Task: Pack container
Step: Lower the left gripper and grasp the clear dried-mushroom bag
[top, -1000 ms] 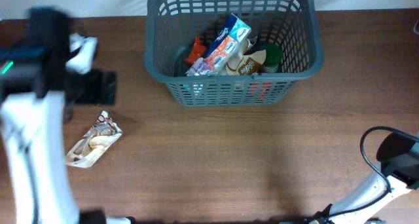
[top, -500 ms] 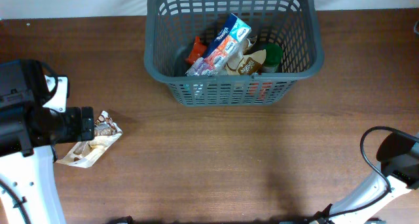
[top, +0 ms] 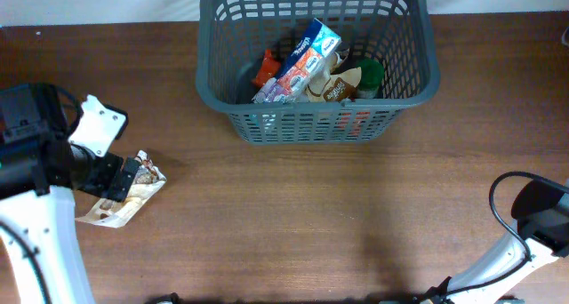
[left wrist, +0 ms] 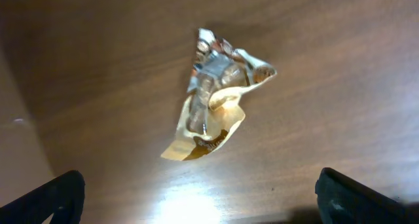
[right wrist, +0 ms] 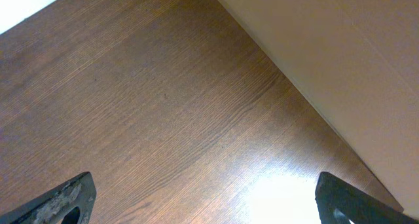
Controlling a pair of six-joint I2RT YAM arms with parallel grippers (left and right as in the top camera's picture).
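The container (top: 311, 124), a dark grey slotted basket, stands at the back middle of the table and holds several grocery packets. A crumpled cream and brown snack packet (top: 111, 211) lies on the wood at the left. My left gripper (top: 120, 181) hovers over it and partly covers it. In the left wrist view the packet (left wrist: 213, 106) lies flat ahead of the left gripper (left wrist: 209, 201), whose fingers (left wrist: 55, 198) stand wide apart with nothing between them. My right gripper (right wrist: 209, 198) is open above bare wood, its fingers (right wrist: 69, 201) empty.
The right arm's base and a black cable (top: 498, 197) sit at the front right corner. In the right wrist view the table's edge runs diagonally, with a pale surface (right wrist: 327, 54) beyond it. The left arm's white link (top: 40, 242) runs along the left edge.
The left arm has swung from the far left back of the table forward and down over the snack packet, turning its wrist. The right arm and the basket have not moved.
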